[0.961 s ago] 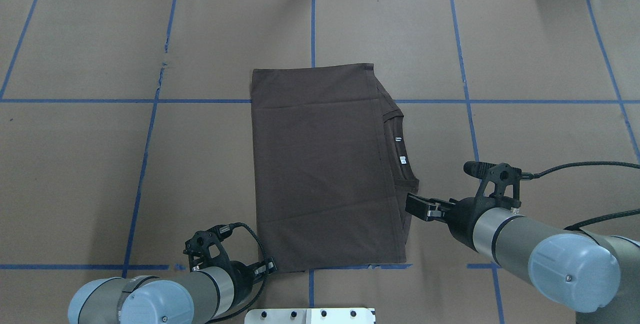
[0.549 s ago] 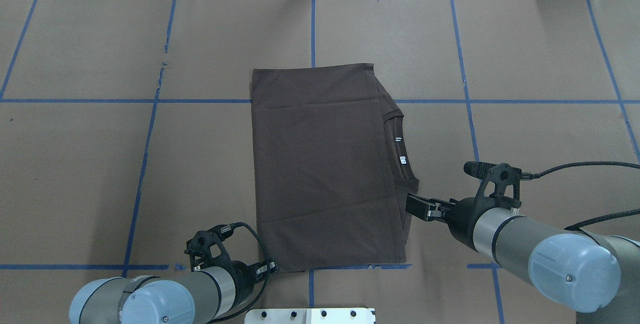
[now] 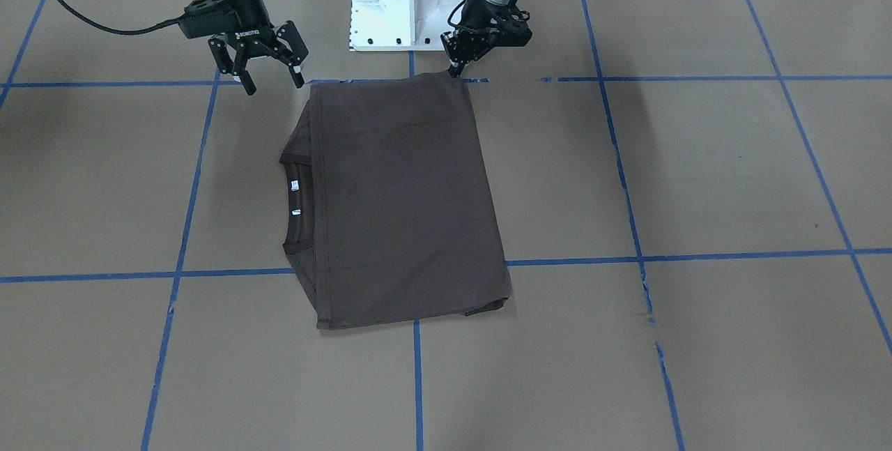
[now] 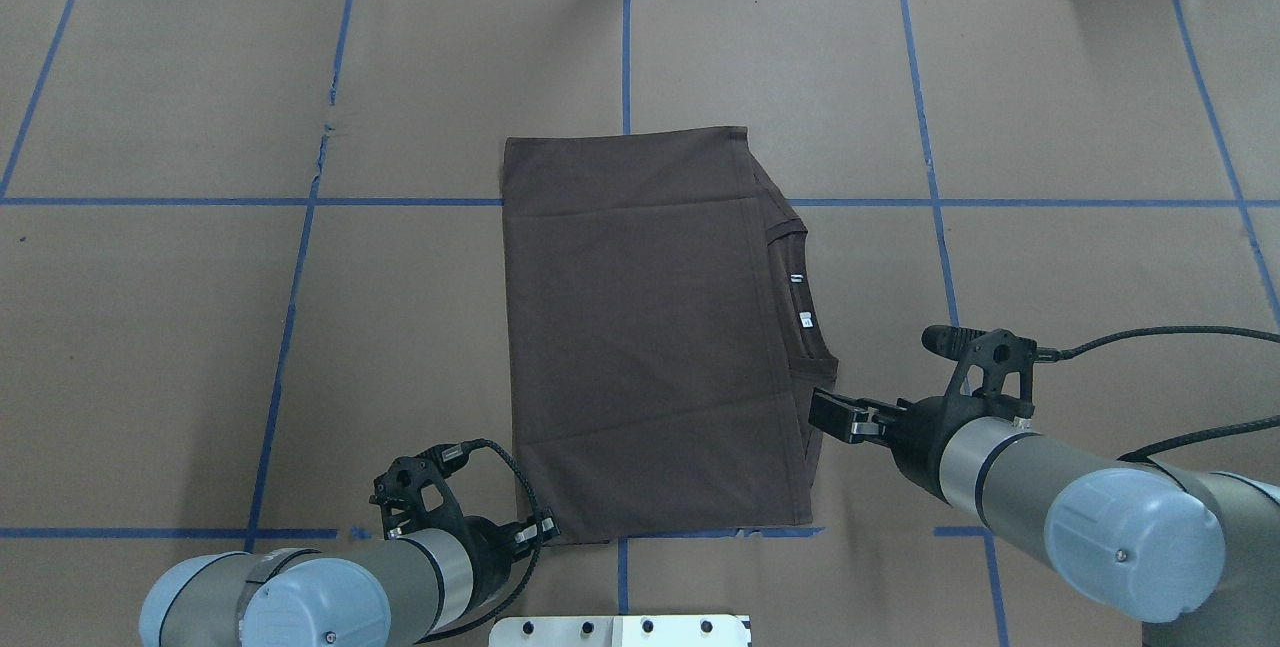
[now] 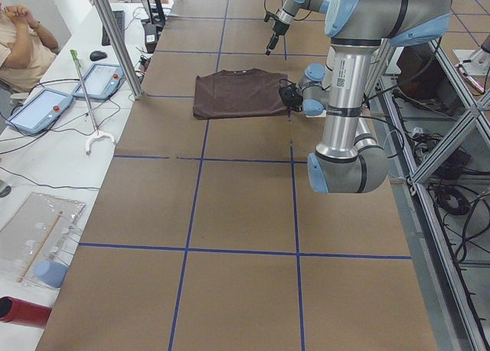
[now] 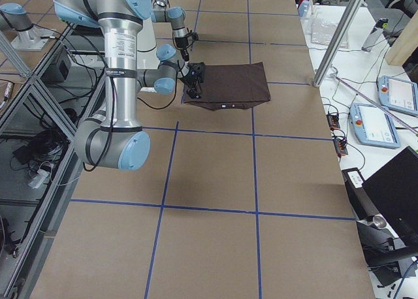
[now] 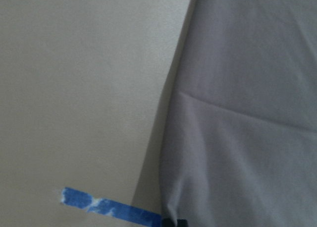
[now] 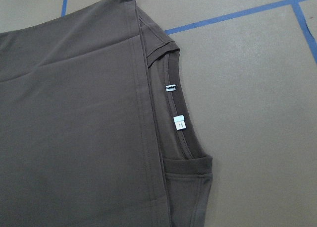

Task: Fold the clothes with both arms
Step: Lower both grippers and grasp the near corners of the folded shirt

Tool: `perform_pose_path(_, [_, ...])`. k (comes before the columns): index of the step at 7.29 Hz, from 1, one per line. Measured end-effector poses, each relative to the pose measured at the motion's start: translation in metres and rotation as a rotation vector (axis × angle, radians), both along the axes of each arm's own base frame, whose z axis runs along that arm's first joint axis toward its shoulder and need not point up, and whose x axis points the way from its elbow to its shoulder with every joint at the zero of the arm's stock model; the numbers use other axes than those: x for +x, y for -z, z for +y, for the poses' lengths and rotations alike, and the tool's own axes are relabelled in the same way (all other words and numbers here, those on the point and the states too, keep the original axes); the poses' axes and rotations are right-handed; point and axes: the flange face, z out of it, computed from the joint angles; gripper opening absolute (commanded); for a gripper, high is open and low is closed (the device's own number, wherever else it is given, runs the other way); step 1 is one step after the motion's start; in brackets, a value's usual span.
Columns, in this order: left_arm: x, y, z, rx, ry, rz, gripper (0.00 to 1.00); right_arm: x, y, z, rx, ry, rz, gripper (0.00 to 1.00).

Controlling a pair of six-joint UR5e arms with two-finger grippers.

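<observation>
T-shirt (image 4: 640, 327) lies folded flat on the table (image 4: 200, 327), one corner pinched in my left gripper (image 3: 454, 72), which I read as clenched on the cloth. My right gripper (image 3: 272, 83) hangs spread wide, with the shirt's collar (image 4: 800, 297) side just beyond its fingertips.

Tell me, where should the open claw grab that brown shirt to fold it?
Probably the T-shirt's near corner beside the open right gripper. Come from the robot's side, low, sliding one finger under: the cloth lies flat in layers, so only an edge gives purchase, and the left gripper is at the matching corner.
</observation>
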Motion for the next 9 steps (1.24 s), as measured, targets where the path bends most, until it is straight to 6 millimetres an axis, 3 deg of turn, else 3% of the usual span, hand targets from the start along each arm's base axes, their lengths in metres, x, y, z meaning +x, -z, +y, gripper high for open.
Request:
perform_pose_path(3, [0.001,0.026,-0.002,-0.004,0.004,0.051,0.0,-0.052,0.017,-0.01,-0.128,-0.099,0.08,0.92])
perform_pose_path(5, [0.001,0.03,-0.002,-0.004,0.003,0.059,0.0,-0.083,0.004,-0.008,-0.169,-0.146,0.138,0.91])
perform_pose_path(9, [0.001,0.031,-0.002,-0.004,0.001,0.064,0.0,-0.098,-0.005,0.01,-0.17,-0.152,0.168,0.78])
